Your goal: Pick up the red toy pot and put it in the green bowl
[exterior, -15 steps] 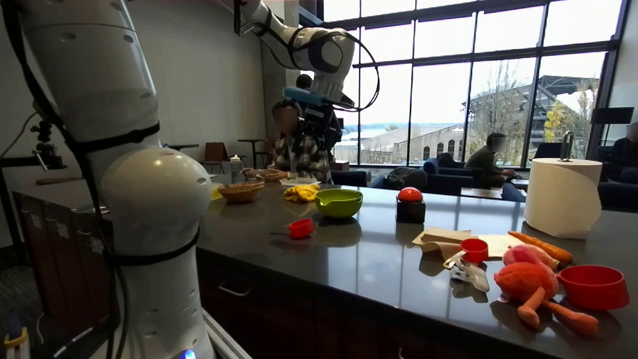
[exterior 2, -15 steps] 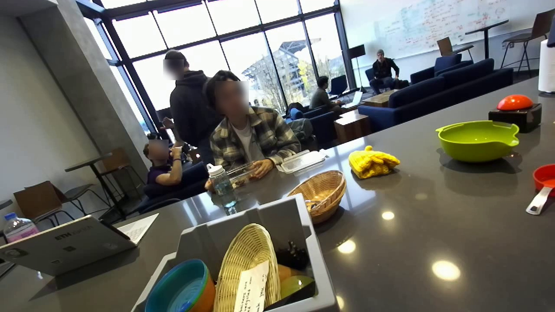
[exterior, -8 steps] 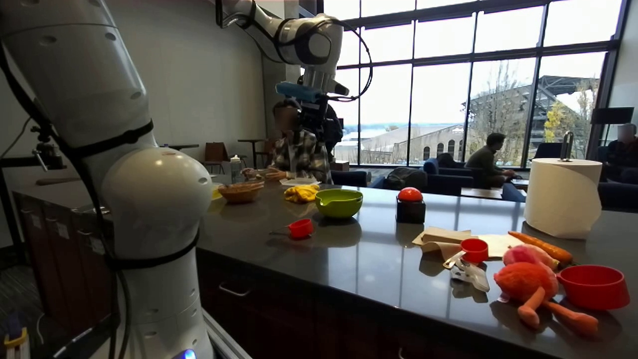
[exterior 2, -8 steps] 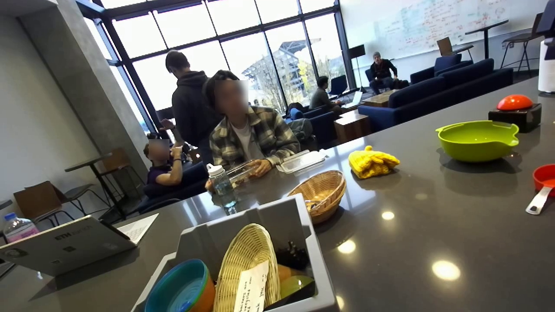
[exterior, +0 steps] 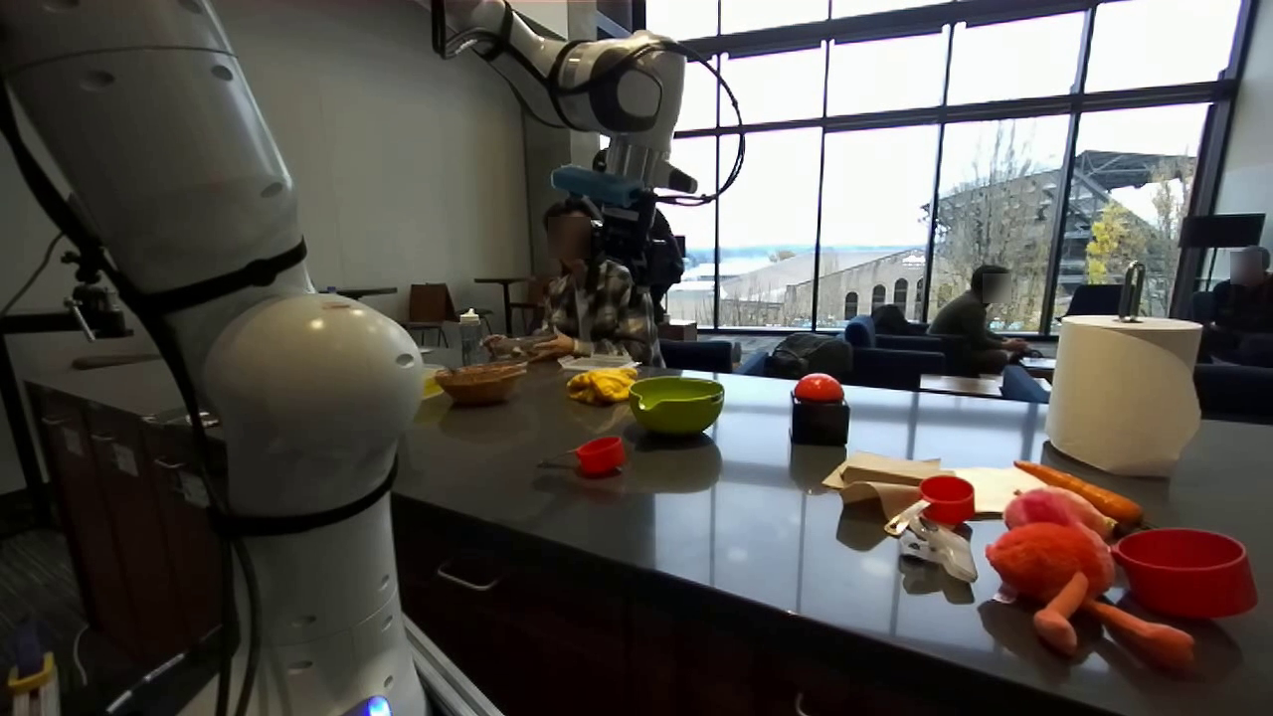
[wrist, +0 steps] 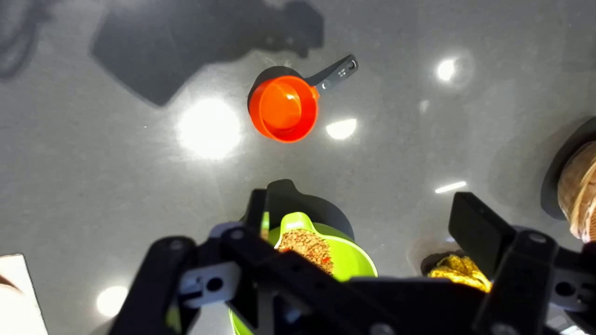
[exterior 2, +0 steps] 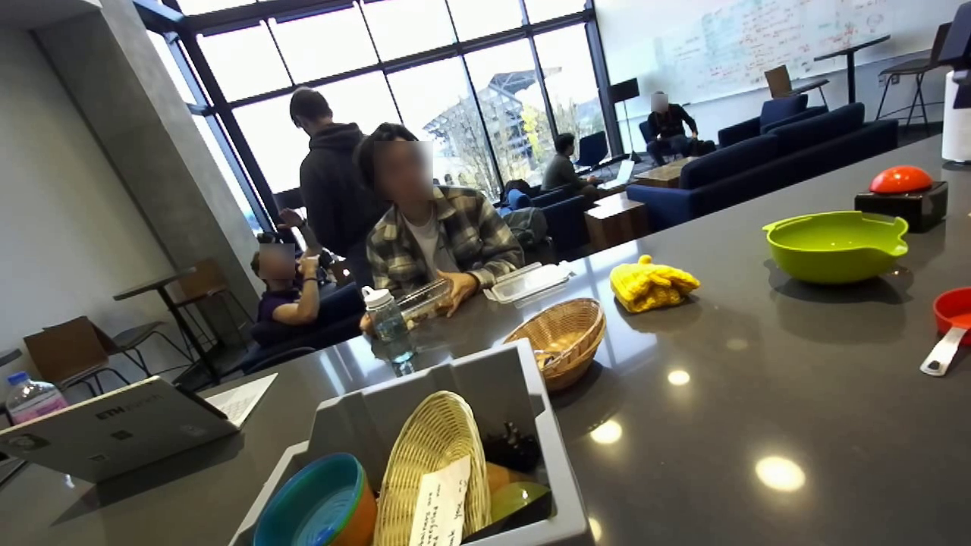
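Observation:
The red toy pot (exterior: 601,455), a small red cup with a dark handle, stands upright on the dark counter in front of the green bowl (exterior: 678,410). In an exterior view the pot (exterior 2: 954,309) is cut by the right edge, nearer than the bowl (exterior 2: 834,254). My gripper (exterior: 619,273) hangs high above the counter. In the wrist view my gripper (wrist: 363,209) is open, with nothing between its fingers. The pot (wrist: 285,109) lies ahead of the fingers; the bowl (wrist: 347,258), holding a brown grainy patch, is partly hidden below them.
A yellow cloth (exterior: 601,385) and a wicker basket (exterior: 479,383) lie beside the bowl. A red button on a black box (exterior: 819,418), another red cup (exterior: 947,499), a red plush toy (exterior: 1049,557) and a paper roll (exterior: 1124,398) stand along the counter. A grey bin (exterior 2: 557,455) also shows.
My arm and gripper moved left and slightly up in an exterior view, mostly in the first half second; they are nearly still since. The pot and bowl have not moved.

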